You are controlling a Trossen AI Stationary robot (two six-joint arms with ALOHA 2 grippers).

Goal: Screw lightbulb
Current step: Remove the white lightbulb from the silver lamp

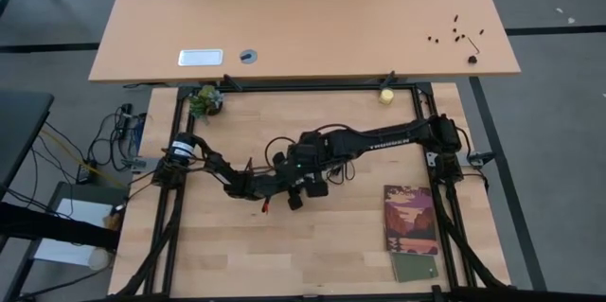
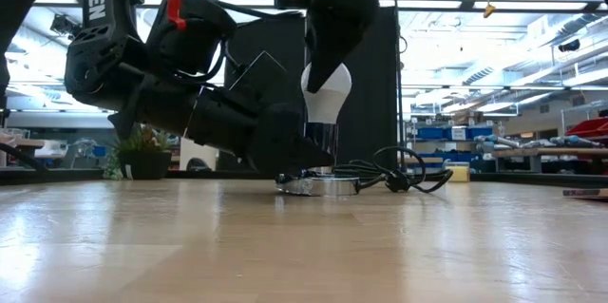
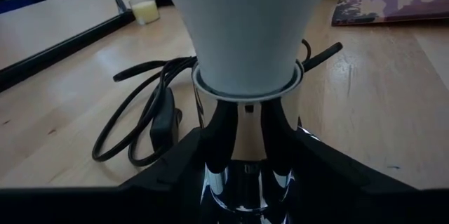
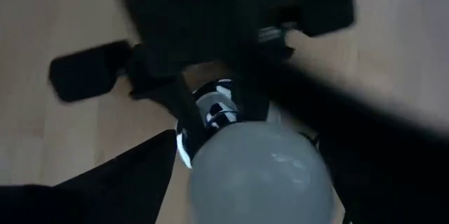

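The white lightbulb [image 2: 326, 91] stands upright in a chrome socket [image 2: 318, 184] at the table's middle. The socket rests on its round base, and its black cord [image 3: 144, 115] trails off across the wood. My left gripper [image 3: 247, 122] reaches in low from the table's left and is shut on the socket. My right gripper [image 2: 328, 51] hangs over the bulb, pointing steeply down. It is open, with a finger on either side of the bulb's dome [image 4: 256, 171]. I cannot tell whether those fingers touch the glass. My left gripper pinches the socket's chrome neck [image 3: 245, 136] between its two fingers [image 3: 216, 129], just under the bulb's narrow end. The fingers come in nearly level from the table's left. The socket stands upright with its base on the table.
A picture booklet [image 1: 410, 219] and a green card [image 1: 415, 267] lie at the near right. A small plant [image 1: 204, 101] and a yellowish candle in a small glass sit along the far frame rail. A second table [image 1: 303, 18] stands behind. Bare wood lies toward the near edge.
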